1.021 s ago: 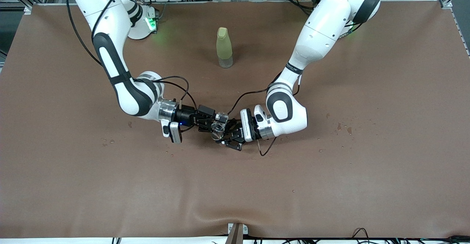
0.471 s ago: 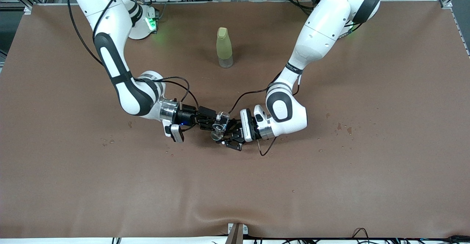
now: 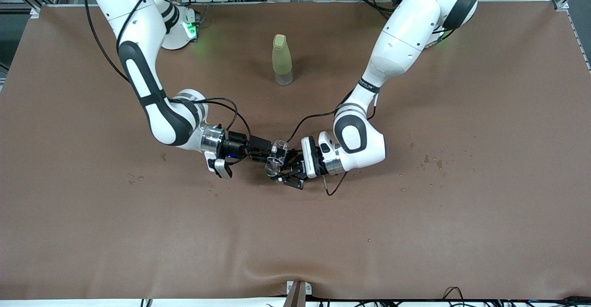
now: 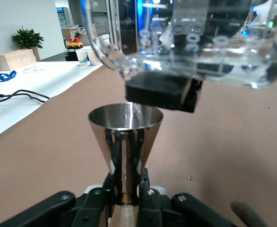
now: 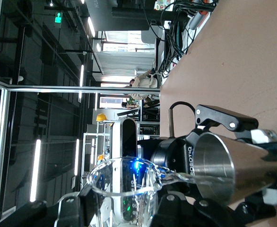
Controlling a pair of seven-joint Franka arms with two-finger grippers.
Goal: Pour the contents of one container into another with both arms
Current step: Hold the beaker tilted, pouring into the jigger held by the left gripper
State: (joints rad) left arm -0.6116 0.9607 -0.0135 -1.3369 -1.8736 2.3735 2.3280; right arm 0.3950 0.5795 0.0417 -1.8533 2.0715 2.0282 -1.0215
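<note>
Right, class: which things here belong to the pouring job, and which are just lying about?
In the job:
- glass cup, held tipped in the shut right gripper
- steel cup, held upright beneath it in the shut left gripper

Lying about:
- bottle, standing apart
- table

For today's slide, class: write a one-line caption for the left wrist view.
Left tool shut on a steel cone cup, while a tilted clear glass pours above it.

Brown-covered table (image 3: 461, 228) — white bench w/ potted plant (image 4: 27, 38), ceiling strip lights (image 5: 35, 170)
</note>
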